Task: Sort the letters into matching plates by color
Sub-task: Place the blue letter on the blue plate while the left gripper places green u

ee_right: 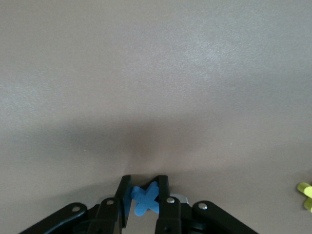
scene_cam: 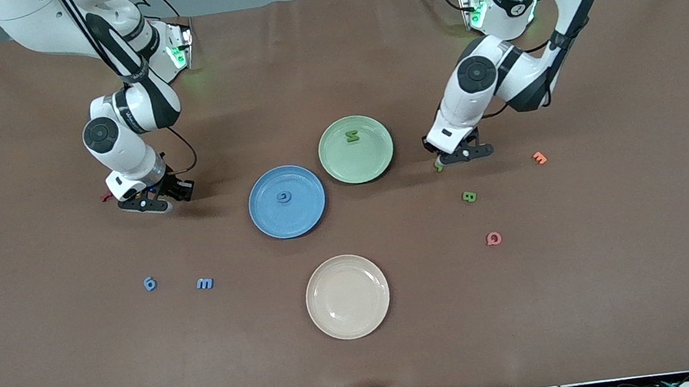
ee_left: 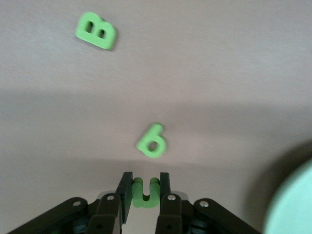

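1. Chunky foam pieces lie on a matte brown worktop [scene_cam: 365, 362]; the glossy blue plate [scene_cam: 304, 215] and green plate [scene_cam: 373, 157] each hold one.
2. The left gripper [ee_left: 145, 192], beside the green plate, pinches a green U piece [ee_left: 145, 194], prongs pointing away from the wrist.
3. The right gripper [ee_right: 145, 195], low at its own end, clamps a blue X piece [ee_right: 145, 199].

Both arms reach down from their bases with elbows bent and wrists pointing at the table. The left tool [scene_cam: 459, 154] sits low, just above the table, its two fingers [ee_left: 165, 187] drawn in close and parallel, pinching a small green U-shaped piece [ee_left: 145, 193] between the pads. The right tool [scene_cam: 151, 199] is lower still at its own end, its fingers [ee_right: 161, 190] clamped on a blue cross-shaped piece [ee_right: 145, 197] that fills the gap between them.
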